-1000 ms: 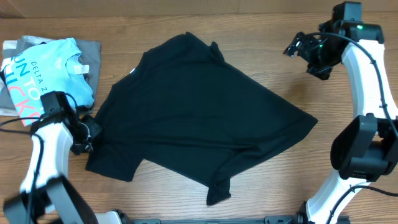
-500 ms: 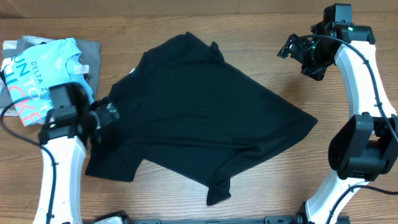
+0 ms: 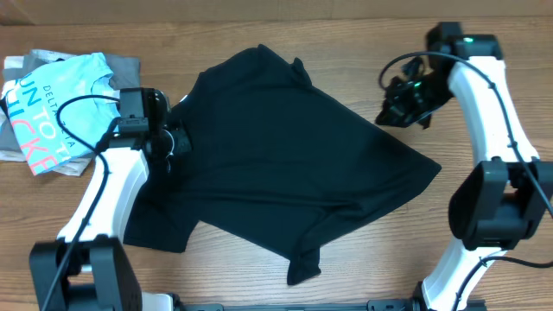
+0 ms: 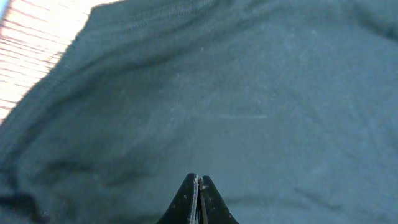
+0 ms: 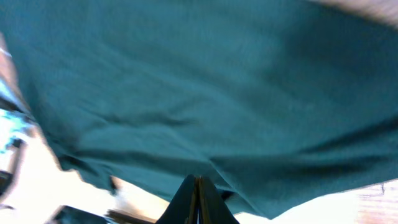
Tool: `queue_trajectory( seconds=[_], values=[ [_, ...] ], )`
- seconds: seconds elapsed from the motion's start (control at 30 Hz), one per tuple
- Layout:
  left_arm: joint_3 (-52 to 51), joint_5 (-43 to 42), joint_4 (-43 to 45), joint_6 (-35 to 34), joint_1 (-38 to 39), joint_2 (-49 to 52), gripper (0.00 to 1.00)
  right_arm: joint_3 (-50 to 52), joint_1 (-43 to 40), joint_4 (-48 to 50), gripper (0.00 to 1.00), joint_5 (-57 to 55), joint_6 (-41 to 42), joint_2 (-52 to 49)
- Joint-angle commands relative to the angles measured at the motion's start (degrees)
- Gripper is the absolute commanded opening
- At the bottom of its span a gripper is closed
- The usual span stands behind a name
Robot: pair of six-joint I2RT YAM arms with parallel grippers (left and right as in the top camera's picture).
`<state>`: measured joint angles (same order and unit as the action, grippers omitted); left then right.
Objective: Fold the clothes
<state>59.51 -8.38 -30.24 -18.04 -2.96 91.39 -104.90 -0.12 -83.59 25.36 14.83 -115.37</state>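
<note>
The clothes, a black T-shirt (image 3: 276,164), lie spread and rumpled across the middle of the table, with one sleeve toward the front edge. My left gripper (image 3: 183,142) hovers over the shirt's left shoulder area. In the left wrist view its fingertips (image 4: 198,182) are pressed together with nothing between them, and dark fabric (image 4: 236,93) fills the frame. My right gripper (image 3: 389,112) hangs by the shirt's upper right edge. In the right wrist view its gripper (image 5: 198,182) is shut and empty, looking across the shirt (image 5: 205,81).
A light-blue printed T-shirt (image 3: 60,104) lies on a grey folded shirt (image 3: 128,73) at the back left corner. Bare wooden table (image 3: 363,43) shows behind the black shirt and along the front right.
The left arm swung up and right from the shirt's lower left corner to its shoulder area; its jaws opened, then shut. The right gripper moved left and down toward the shirt and shut.
</note>
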Motion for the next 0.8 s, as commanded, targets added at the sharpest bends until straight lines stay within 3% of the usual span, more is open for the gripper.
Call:
queue_trajectory(
  seconds=[0.0, 0.3, 0.5, 0.77],
  values=[
    [0.8, -3.9, 2.9, 3.2, 0.8, 2.7, 0.04, 3.6, 5.8, -0.7, 0.04, -7.1, 2.9, 0.3],
    [0.8, -6.0, 5.8, 9.3, 4.2, 5.0, 0.04, 16.5, 10.3, 7.9, 0.04, -7.1, 12.7, 0.3],
    [0.8, -5.9, 6.1, 9.5, 5.3, 6.7, 0.04, 22.9, 10.1, 14.8, 0.04, -7.3, 13.5, 0.3],
    [0.8, -9.3, 4.5, 9.5, 5.7, 12.8, 0.04, 24.0, 10.1, 18.9, 0.04, -10.4, 13.5, 0.3]
  ],
)
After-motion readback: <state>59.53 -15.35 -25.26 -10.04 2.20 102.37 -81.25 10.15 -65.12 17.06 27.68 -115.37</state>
